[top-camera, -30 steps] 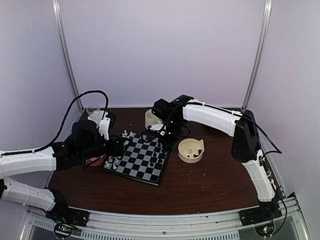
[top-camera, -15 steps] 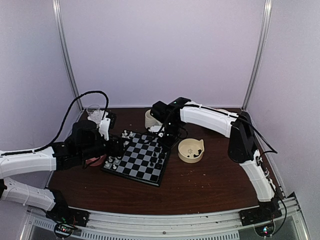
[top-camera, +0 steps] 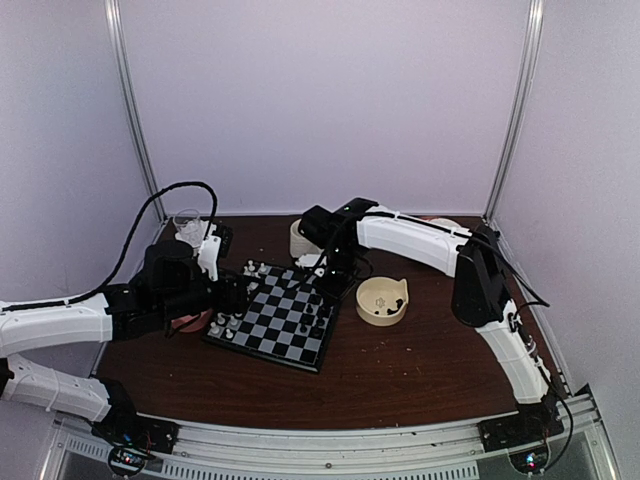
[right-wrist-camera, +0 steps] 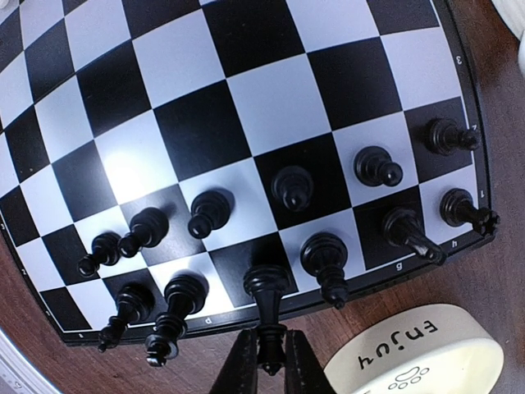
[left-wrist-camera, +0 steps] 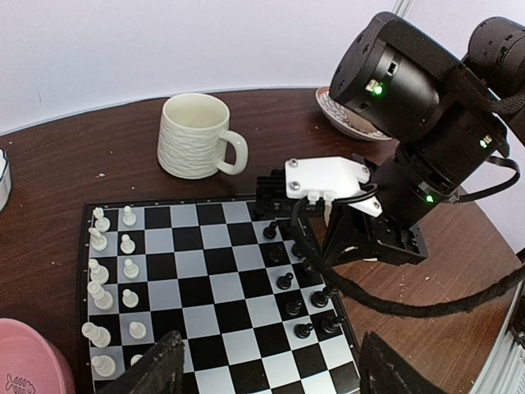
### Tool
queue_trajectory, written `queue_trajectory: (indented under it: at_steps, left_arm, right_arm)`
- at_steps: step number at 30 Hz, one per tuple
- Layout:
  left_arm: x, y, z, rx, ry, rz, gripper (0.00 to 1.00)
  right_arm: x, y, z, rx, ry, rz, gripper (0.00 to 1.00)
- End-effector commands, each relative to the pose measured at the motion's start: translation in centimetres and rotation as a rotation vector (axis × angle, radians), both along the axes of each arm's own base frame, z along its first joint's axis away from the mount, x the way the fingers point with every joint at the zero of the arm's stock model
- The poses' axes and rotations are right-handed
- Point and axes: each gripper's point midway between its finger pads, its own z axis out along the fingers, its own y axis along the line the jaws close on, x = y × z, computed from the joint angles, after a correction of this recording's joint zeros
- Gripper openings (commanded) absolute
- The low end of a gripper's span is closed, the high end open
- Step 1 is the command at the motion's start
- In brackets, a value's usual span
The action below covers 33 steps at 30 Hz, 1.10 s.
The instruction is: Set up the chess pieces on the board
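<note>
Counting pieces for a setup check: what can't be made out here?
Top view: piece types on the board, too small.
Left wrist view: far black pieces, hidden behind the right arm; board's near edge, cut off.
Right wrist view: whether the gripped black piece touches the board; cream bowl, cut by the frame.

Soft, even light fills the pale enclosure, and shadows on the dark table (top-camera: 400,370) are faint. The overhead view is slightly grainy. In the right wrist view the board (right-wrist-camera: 279,98) bulges, fisheye-style, with a white glare patch at left.
</note>
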Motion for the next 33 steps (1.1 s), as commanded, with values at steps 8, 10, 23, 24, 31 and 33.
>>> queue_trajectory:
  at_steps: [8, 10, 23, 24, 31, 33]
  left_arm:
    - [0.5, -0.1, 1.4, -0.019, -0.032, 0.003, 0.73]
    - [0.5, -0.1, 1.4, -0.019, -0.032, 0.003, 0.73]
    - [0.5, -0.2, 1.3, -0.016, -0.030, 0.001, 0.73]
    - [0.5, -0.2, 1.4, -0.017, -0.030, 0.001, 0.73]
    - [0.5, -0.2, 1.4, -0.016, -0.031, 0.000, 0.73]
    - [0.5, -0.2, 1.4, -0.016, -0.031, -0.001, 0.73]
  right_arm:
    - [-0.1, 0.8, 0.1, 0.017, -0.007, 0.013, 0.16]
    - [0.0, 0.9, 0.2, 0.019, -0.010, 0.013, 0.18]
    - [-0.4, 1.5, 0.8, 0.048, -0.004, 0.019, 0.22]
    - [-0.4, 1.6, 0.9, 0.055, -0.001, 0.020, 0.21]
    - [-0.5, 1.9, 1.4, 0.081, -0.002, 0.015, 0.13]
    - [-0.5, 1.8, 1.4, 0.077, -0.005, 0.013, 0.13]
